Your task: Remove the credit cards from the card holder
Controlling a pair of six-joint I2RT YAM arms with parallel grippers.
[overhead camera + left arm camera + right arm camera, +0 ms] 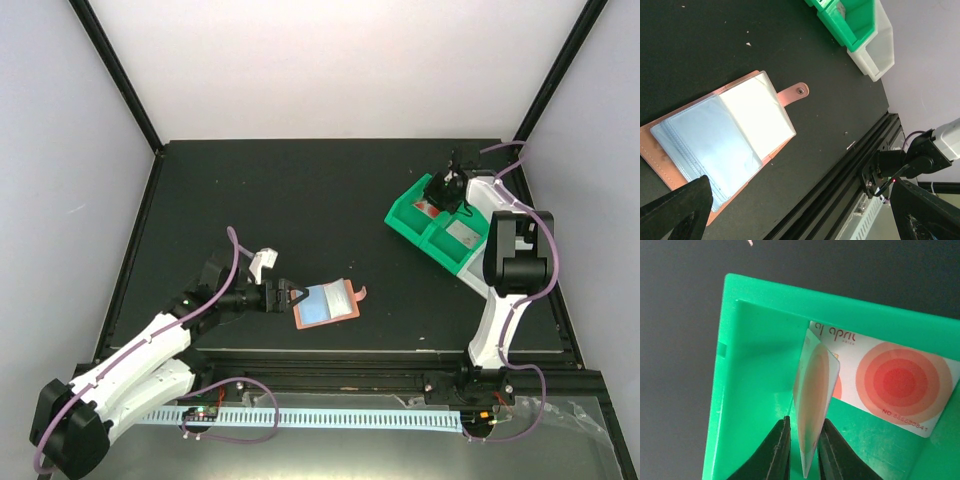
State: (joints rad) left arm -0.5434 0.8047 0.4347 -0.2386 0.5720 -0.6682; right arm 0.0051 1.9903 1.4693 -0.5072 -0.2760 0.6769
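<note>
The left gripper (pixel 290 297), fingers spread wide and empty, sits at the edge of the open card holder (pixel 327 303), which lies flat on the worktop (pixel 300 200). Its sleeved credit cards (pixel 705 145) look light, stiff and slick, and are best pinched by an exposed edge. The right gripper (pixel 805 430) brackets one card (pixel 812 385) upright in the green bin (pixel 755 365); whether its fingers clamp it or stand clear cannot be told.
</note>
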